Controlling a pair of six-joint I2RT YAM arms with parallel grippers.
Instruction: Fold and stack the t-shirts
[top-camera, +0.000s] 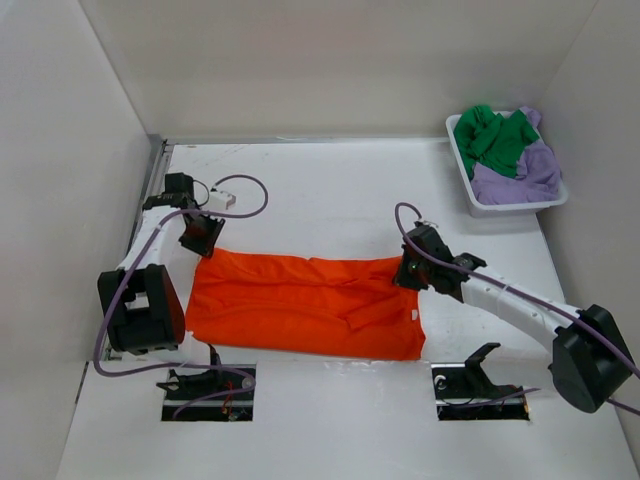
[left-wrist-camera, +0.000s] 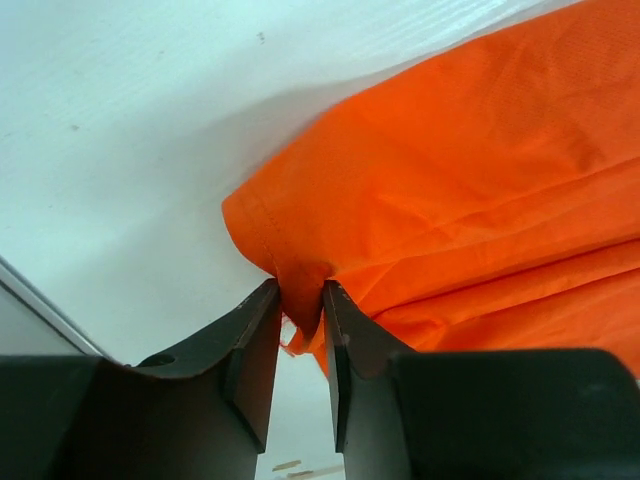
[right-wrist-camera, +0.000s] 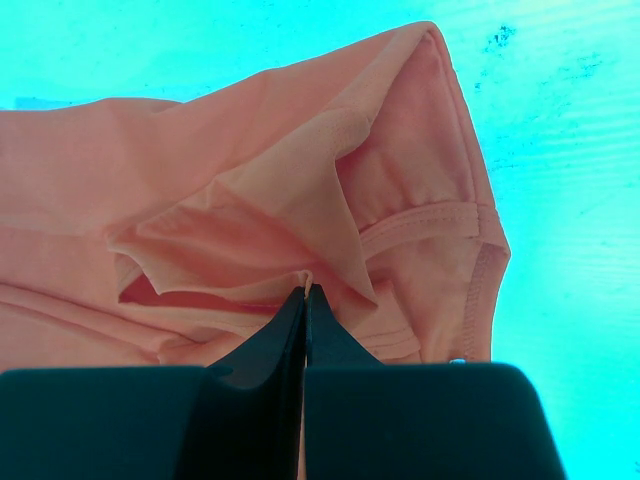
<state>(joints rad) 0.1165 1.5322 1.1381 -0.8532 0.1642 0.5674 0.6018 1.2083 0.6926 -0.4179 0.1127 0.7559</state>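
Orange t-shirt (top-camera: 300, 305) lies flat, long axis left-right across table (top-camera: 330, 190).

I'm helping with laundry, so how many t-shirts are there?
3. The orange t-shirt lies spread on the table; the green t-shirt and purple t-shirt sit bunched in the white basket, far right. More may hide underneath.

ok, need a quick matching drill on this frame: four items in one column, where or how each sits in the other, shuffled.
1. orange shirt
2. green shirt
3. left gripper
4. basket

A. stands at the far right corner of the table
B. bunched up inside the basket
C. pinching a corner of the orange shirt
D. spread flat, mid-table

Pairs: 1-D, 2-B, 3-C, 4-A
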